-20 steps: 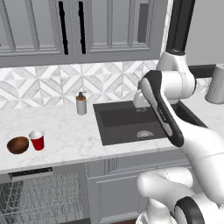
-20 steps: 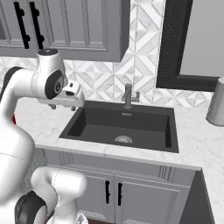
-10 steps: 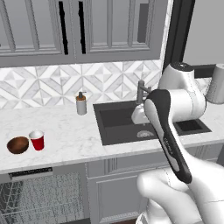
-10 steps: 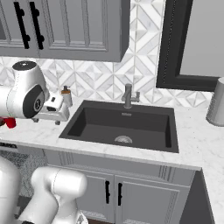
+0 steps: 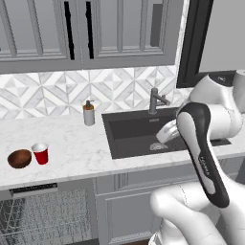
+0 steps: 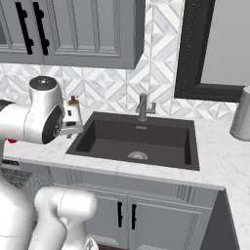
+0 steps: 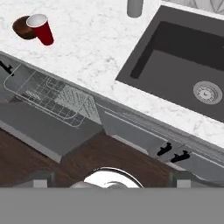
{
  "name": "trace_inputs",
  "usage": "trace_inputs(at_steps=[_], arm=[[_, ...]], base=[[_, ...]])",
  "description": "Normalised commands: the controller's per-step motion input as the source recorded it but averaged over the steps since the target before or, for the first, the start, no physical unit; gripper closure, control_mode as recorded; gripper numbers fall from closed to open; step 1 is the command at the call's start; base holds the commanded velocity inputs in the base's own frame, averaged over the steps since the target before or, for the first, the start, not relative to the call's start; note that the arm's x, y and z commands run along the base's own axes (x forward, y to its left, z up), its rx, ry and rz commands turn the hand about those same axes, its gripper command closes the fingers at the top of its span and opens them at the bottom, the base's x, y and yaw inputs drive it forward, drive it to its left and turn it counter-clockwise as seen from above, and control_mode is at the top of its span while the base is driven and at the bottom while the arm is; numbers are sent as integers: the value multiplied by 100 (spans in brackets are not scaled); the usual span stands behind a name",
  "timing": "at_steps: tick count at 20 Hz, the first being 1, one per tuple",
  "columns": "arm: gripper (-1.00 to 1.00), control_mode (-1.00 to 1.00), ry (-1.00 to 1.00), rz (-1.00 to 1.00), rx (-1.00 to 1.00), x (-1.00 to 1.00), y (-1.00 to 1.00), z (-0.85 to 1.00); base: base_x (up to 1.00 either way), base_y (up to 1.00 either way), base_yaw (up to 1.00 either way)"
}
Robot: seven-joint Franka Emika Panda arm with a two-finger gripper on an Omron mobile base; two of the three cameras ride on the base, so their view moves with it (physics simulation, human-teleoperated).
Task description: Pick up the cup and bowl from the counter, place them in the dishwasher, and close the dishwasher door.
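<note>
**Gripper open over the floor, cup and bowl on the far left counter**

Left base view: you see the cup [image 5: 40, 153] standing upright on the counter [image 5: 76, 143] at its left end, with the bowl [image 5: 19, 158] just beside it on its left; whether they touch, you can't tell. The soap bottle [image 5: 89, 113] stands farther back near the tiled wall, left of the sink [image 5: 143, 134]. Below the cup, the dishwasher [image 5: 33, 210] shows its black control strip and wire rack [image 5: 43, 217]. The arm bends up across the right side, in front of the sink.

Right base view: the sink sits centre with the faucet [image 6: 143, 107] behind it. The arm's white joint covers the left counter; the soap bottle peeks out just behind it. A grey canister [image 6: 241, 114] stands at the far right.

Hand view: you look down on the counter edge. The gripper [image 7: 109, 180] has its 2 fingertips set wide apart at the bottom, holding nothing, above the wood floor [image 7: 87, 157]. The dishwasher door [image 7: 39, 127] lies dropped open, with the rack above it. Cup and bowl sit at top left, well apart from the gripper.
</note>
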Motion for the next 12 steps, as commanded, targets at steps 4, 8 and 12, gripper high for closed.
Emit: trace_inputs(at_steps=[4,8,12], arm=[[-100,-100,-11,61,0,7,-5,-8],[-100,-100,3,-27,0,53,3,0],[-100,-100,8,-29,0,65,3,0]], base=[[0,0,0],[0,0,0],[0,0,0]])
